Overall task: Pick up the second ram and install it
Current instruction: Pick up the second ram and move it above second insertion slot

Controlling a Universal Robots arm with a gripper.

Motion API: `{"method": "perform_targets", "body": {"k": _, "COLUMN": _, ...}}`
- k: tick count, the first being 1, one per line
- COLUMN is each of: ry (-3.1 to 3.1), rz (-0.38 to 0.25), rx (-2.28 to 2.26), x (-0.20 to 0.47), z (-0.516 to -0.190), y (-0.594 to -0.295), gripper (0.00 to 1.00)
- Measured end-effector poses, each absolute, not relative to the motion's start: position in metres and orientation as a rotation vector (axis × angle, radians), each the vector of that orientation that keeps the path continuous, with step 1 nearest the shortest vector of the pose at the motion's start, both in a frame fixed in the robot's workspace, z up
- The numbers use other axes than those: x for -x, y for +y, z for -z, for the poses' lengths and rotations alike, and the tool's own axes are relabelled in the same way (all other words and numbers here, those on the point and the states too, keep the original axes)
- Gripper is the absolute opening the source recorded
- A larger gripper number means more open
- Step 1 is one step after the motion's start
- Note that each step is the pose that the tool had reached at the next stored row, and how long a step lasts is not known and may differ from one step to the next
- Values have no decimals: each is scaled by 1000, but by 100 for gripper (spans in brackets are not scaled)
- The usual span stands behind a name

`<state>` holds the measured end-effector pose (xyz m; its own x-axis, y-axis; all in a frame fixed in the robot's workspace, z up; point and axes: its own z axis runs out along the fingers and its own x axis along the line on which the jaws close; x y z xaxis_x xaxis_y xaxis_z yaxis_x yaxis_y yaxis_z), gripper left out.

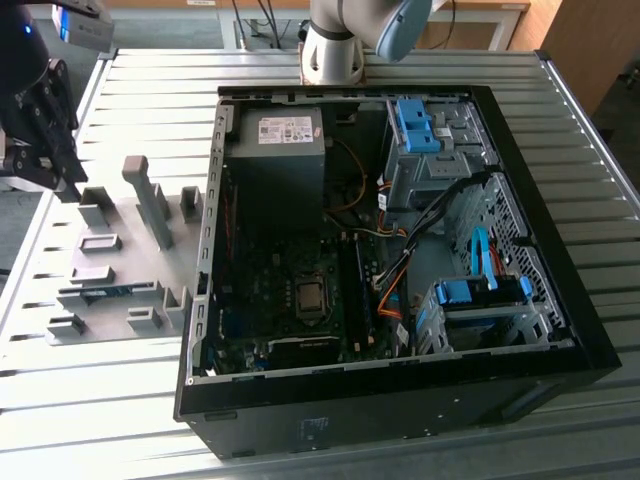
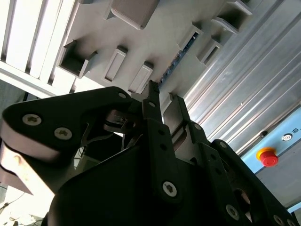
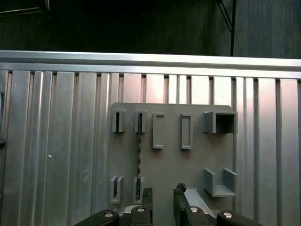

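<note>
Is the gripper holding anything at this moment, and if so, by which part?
Nothing is held. The gripper is open and empty near the gray holder, where the second ram stands on edge in its slots.

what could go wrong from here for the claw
1. The thin blue ram stick stands on edge in the grey slotted holder plate, and the open black claw is not lined up over it; descending so could strike the stick or the plate.
2. Loose orange and black cables lie near the memory slots inside the open black computer case and might snag a carried stick.
</note>
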<state>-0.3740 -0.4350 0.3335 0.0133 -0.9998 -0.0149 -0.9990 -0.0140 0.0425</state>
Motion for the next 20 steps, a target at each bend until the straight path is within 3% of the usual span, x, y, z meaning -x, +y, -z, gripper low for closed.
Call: {"method": "perform_targets", "body": {"k": 20, "ry": -2194, "rz": 63, "rx": -2220, "x": 374, "z": -319, "y": -437, "gripper": 32}}
